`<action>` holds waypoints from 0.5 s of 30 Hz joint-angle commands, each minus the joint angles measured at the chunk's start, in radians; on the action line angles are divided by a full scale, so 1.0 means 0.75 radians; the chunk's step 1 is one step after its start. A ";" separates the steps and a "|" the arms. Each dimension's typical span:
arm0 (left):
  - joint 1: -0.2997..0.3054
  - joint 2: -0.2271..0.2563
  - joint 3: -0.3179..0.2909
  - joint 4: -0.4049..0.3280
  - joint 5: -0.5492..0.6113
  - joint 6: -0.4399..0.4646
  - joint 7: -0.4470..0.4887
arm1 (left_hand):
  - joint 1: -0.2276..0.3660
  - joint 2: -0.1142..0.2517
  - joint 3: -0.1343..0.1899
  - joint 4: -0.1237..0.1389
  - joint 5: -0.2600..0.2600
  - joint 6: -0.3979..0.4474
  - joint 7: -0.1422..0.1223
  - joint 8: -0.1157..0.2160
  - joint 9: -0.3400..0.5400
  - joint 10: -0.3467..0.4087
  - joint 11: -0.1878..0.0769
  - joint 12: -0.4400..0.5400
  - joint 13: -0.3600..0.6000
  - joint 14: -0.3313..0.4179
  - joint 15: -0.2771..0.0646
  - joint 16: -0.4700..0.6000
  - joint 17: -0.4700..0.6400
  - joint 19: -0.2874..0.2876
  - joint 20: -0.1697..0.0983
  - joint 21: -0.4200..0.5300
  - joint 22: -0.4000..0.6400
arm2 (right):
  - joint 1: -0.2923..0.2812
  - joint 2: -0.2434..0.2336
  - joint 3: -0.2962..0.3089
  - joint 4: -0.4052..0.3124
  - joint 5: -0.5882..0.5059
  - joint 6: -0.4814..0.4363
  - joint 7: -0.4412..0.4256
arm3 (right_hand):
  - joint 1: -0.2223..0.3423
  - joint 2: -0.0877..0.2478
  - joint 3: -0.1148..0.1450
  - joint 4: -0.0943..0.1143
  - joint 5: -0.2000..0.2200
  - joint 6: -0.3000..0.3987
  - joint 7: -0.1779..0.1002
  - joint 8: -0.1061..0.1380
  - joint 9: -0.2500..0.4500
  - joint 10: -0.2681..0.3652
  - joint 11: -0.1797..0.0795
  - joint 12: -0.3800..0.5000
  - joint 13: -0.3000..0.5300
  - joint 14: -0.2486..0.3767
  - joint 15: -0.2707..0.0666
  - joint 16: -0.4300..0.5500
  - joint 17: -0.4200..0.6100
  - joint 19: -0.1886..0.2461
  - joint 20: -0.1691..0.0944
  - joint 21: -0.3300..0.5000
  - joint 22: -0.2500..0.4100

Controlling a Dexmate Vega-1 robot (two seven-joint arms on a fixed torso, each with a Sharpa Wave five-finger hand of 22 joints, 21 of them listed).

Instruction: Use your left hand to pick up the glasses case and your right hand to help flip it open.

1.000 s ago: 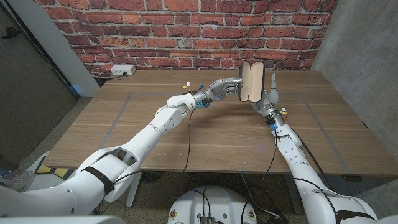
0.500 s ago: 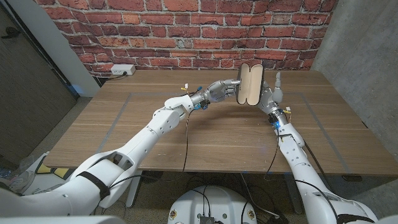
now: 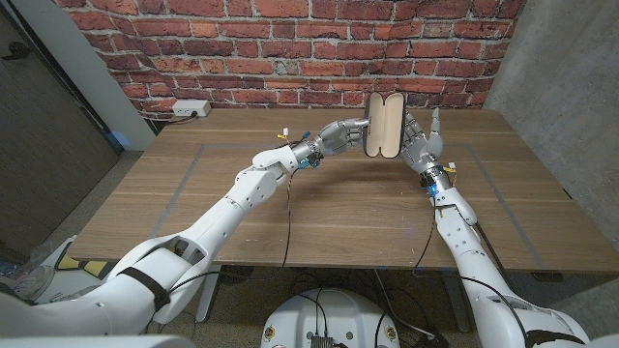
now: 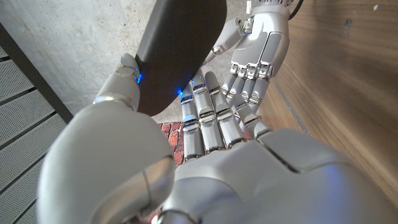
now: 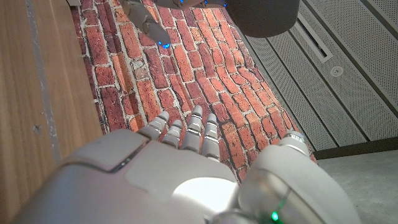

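Note:
My left hand (image 3: 343, 133) holds the glasses case (image 3: 384, 124) upright in the air over the far middle of the wooden table (image 3: 319, 213). The case turns a tan face with a dark line down its middle towards the head camera. In the left wrist view its outer shell (image 4: 177, 50) is dark, gripped between the thumb and fingers of my left hand (image 4: 211, 124). My right hand (image 3: 423, 145) stands just right of the case, fingers spread and pointing up, holding nothing. Whether its fingers (image 4: 249, 81) touch the case is unclear. The case's rounded end (image 5: 261, 12) shows above my right hand (image 5: 180, 174).
A white power strip (image 3: 191, 110) sits at the foot of the brick wall at the table's far left. Faint tape lines (image 3: 184, 179) mark the tabletop. A grey wall stands close on the right side.
The case has moved a little left and up in my left hand. My right hand has risen and moved away from the case's right side.

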 commanded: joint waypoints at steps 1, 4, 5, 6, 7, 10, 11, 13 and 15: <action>-0.001 -0.004 -0.032 0.026 -0.036 -0.028 -0.025 | 0.213 0.214 0.044 0.054 0.008 0.426 0.013 0.011 0.085 0.145 -0.138 0.008 0.316 0.006 -0.216 -0.001 0.004 -0.002 -0.001 0.012 0.005 | 0.015 -0.009 -0.005 0.008 -0.020 0.021 -0.043 | 0.001 0.013 -0.004 -0.001 -0.005 0.010 0.000 0.008 0.005 -0.005 0.000 0.006 0.002 -0.015 -0.002 0.007 -0.001 -0.009 0.009 0.002 0.000; -0.002 -0.001 -0.038 0.032 -0.045 -0.027 -0.032 | 0.213 0.214 0.044 0.054 0.008 0.426 0.013 0.010 0.086 0.147 -0.140 0.008 0.316 0.007 -0.216 -0.002 0.005 -0.002 -0.002 0.013 0.005 | 0.016 -0.008 -0.004 0.009 -0.023 0.026 -0.058 | 0.001 0.014 -0.004 -0.001 -0.005 0.015 -0.002 0.009 0.005 -0.004 0.004 0.007 0.001 -0.016 -0.003 0.009 -0.001 -0.003 0.010 0.005 -0.001; -0.001 0.001 -0.041 0.033 -0.048 -0.026 -0.034 | 0.214 0.214 0.043 0.054 0.007 0.425 0.013 0.010 0.086 0.146 -0.138 0.007 0.315 0.007 -0.217 -0.002 0.006 -0.003 -0.002 0.013 0.005 | 0.017 -0.007 -0.003 0.011 -0.022 0.028 -0.060 | 0.001 0.014 -0.004 -0.001 -0.005 0.015 -0.003 0.010 0.005 -0.004 0.004 0.008 0.001 -0.016 -0.002 0.009 -0.001 -0.002 0.011 0.005 -0.001; -0.001 0.003 -0.043 0.034 -0.052 -0.025 -0.037 | 0.214 0.214 0.043 0.054 0.007 0.425 0.012 0.010 0.087 0.144 -0.137 0.006 0.315 0.007 -0.217 -0.002 0.006 -0.002 -0.001 0.014 0.005 | 0.017 -0.007 -0.003 0.013 -0.024 0.030 -0.064 | 0.001 0.014 -0.005 -0.002 -0.006 0.016 -0.003 0.010 0.005 -0.002 0.003 0.008 0.001 -0.016 -0.002 0.010 -0.001 -0.001 0.011 0.006 -0.001; -0.001 0.005 -0.046 0.036 -0.056 -0.023 -0.040 | 0.214 0.214 0.043 0.054 0.007 0.425 0.011 0.010 0.087 0.146 -0.136 0.007 0.315 0.007 -0.216 -0.002 0.006 -0.002 -0.002 0.014 0.005 | 0.015 -0.005 -0.002 0.011 -0.025 0.033 -0.072 | 0.001 0.014 -0.005 -0.002 -0.006 0.017 -0.003 0.010 0.005 0.000 -0.001 0.010 0.001 -0.015 -0.002 0.011 -0.001 0.000 0.012 0.006 -0.001; 0.001 0.011 -0.054 0.039 -0.069 -0.020 -0.052 | 0.214 0.214 0.044 0.054 0.008 0.425 0.014 0.008 0.086 0.145 -0.139 0.006 0.315 0.006 -0.216 -0.004 0.006 -0.003 -0.001 0.015 0.005 | 0.009 -0.004 -0.002 0.002 -0.028 0.037 -0.089 | 0.001 0.015 -0.005 -0.002 -0.006 0.017 -0.003 0.010 0.005 0.002 0.003 0.011 0.001 -0.014 -0.004 0.013 -0.001 0.003 0.012 0.008 -0.001; 0.002 0.013 -0.057 0.040 -0.072 -0.020 -0.054 | 0.214 0.214 0.043 0.054 0.008 0.425 0.014 0.008 0.086 0.144 -0.139 0.007 0.316 0.007 -0.216 -0.004 0.007 -0.003 -0.001 0.015 0.005 | 0.006 -0.003 -0.001 -0.002 -0.030 0.039 -0.097 | 0.001 0.015 -0.005 -0.002 -0.006 0.018 -0.003 0.010 0.005 0.002 0.005 0.011 0.001 -0.013 -0.002 0.014 -0.001 0.004 0.012 0.008 -0.001; 0.005 0.019 -0.066 0.041 -0.085 -0.018 -0.066 | 0.213 0.213 0.043 0.055 0.008 0.427 0.012 0.007 0.086 0.145 -0.140 0.007 0.316 0.006 -0.215 -0.006 0.006 -0.003 -0.002 0.016 0.004 | 0.000 -0.001 0.001 -0.014 -0.036 0.045 -0.122 | 0.001 0.015 -0.006 -0.002 -0.006 0.018 -0.004 0.010 0.005 0.002 0.004 0.012 0.001 -0.010 0.001 0.015 -0.001 0.005 0.011 0.009 -0.002; 0.006 0.024 -0.069 0.043 -0.091 -0.015 -0.072 | 0.212 0.213 0.042 0.056 0.007 0.426 0.012 0.006 0.086 0.145 -0.140 0.007 0.316 0.006 -0.215 -0.006 0.007 -0.004 0.000 0.016 0.004 | -0.003 0.002 0.002 -0.019 -0.037 0.049 -0.132 | 0.000 0.015 -0.007 -0.002 -0.007 0.019 -0.004 0.010 0.005 0.002 0.004 0.013 0.001 -0.004 0.003 0.019 -0.001 0.011 0.014 0.012 -0.002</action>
